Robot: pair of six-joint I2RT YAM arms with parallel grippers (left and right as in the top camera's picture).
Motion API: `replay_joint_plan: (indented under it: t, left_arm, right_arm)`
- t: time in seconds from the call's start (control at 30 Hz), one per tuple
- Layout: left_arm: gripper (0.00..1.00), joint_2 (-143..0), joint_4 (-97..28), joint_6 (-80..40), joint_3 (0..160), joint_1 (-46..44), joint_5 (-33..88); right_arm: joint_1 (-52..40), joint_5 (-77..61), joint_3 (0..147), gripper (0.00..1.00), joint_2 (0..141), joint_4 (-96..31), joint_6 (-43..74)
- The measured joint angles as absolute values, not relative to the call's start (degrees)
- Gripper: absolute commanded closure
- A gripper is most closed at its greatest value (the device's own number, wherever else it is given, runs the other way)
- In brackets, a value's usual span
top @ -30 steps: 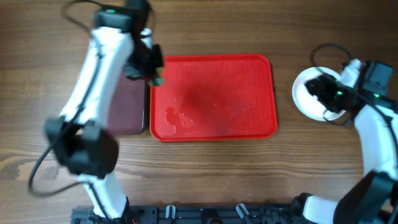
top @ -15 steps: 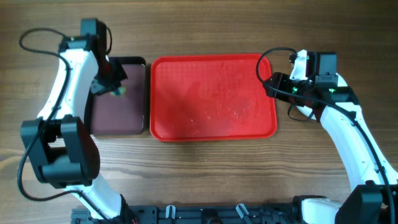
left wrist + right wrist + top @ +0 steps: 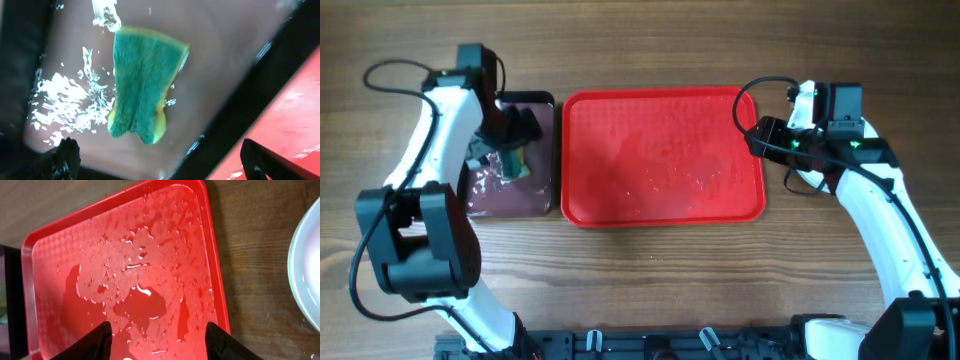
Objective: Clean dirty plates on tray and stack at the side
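Red tray (image 3: 660,150) sits dead centre on the tabletop (image 3: 650,270), long side running 9 to 3 o'clock. Its surface is wet, with water (image 3: 137,305) in drops and a couple of puddles all over it.

Right up against it at 9 o'clock is the smaller maroon tray (image 3: 535,190). The left tool (image 3: 160,150) hangs over that one with its fingers spread wide and nothing between them. The sponge (image 3: 142,85), green scrub side up with yellow showing at the edges, lies flat on the wet maroon tray below the tool, not gripped. There's splashy water at the sponge's 9 o'clock in the wrist view.

The right tool (image 3: 157,330) sits above the red tray's 3 o'clock rim, fingers partly apart and holding nothing, looking down on the wet surface.

As for the plate (image 3: 307,280), only a pale curved edge shows at 3 o'clock in the right wrist view. It's on the tabletop off the tray, with a strip of bare wood between them. Can't tell if that's one plate or a stack, and the arm covers that spot from overhead.
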State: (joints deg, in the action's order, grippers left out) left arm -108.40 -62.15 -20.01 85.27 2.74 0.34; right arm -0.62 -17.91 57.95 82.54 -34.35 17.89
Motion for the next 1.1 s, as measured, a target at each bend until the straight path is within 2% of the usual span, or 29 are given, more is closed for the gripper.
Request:
replay_joint_plan:
  t: [0.1, 0.27, 0.3, 0.33, 0.37, 0.6, 0.73, 0.83, 1.0, 1.1]
  left_arm:
    - [0.00, -106.2, -67.6, -20.0, 92.9, 2.5, 0.3]
    - [0.00, -95.5, -70.1, -20.0, 98.4, -0.5, 0.3]
    - [0.00, -93.7, -70.3, -20.0, 98.6, -1.1, 0.3]
    - [0.00, -92.2, -70.4, -20.0, 98.7, -1.8, 0.4]
    - [0.00, -91.1, -70.5, -20.0, 98.7, -2.3, 0.5]
    - [0.00, -90.7, -70.6, -20.0, 98.6, -2.5, 0.6]
    - [0.00, -90.7, -70.6, -20.0, 98.6, -2.5, 0.6]
    - [0.00, -90.7, -70.6, -20.0, 98.6, -2.5, 0.6]
    - [0.00, -90.7, -70.6, -20.0, 98.6, -2.5, 0.6]
    - [0.00, -90.7, -70.6, -20.0, 98.6, -2.5, 0.6]
  right_arm:
    - [-0.6, -17.9, 61.1, 0.29, 81.5, -37.8, 17.4]
    - [-0.6, -17.9, 67.2, 0.22, 75.0, -45.3, 14.8]
    - [-0.6, -17.9, 67.7, 0.18, 73.6, -46.5, 14.6]
    - [-0.6, -17.9, 68.1, 0.05, 72.1, -47.5, 14.4]
    - [-0.6, -17.9, 68.5, 0.01, 70.0, -48.7, 14.2]
    - [-0.6, -17.9, 70.3, 0.00, 53.5, -53.3, 11.7]
    - [-0.6, -17.9, 70.7, 0.00, 44.9, -53.7, 16.7]
    - [-0.6, -17.7, 70.8, 0.00, 43.4, -54.3, 18.6]
    - [-0.6, -14.8, 70.8, 0.00, 43.5, -53.5, 15.0]
    - [-0.6, -13.4, 67.7, 0.00, 42.1, -45.7, 11.5]
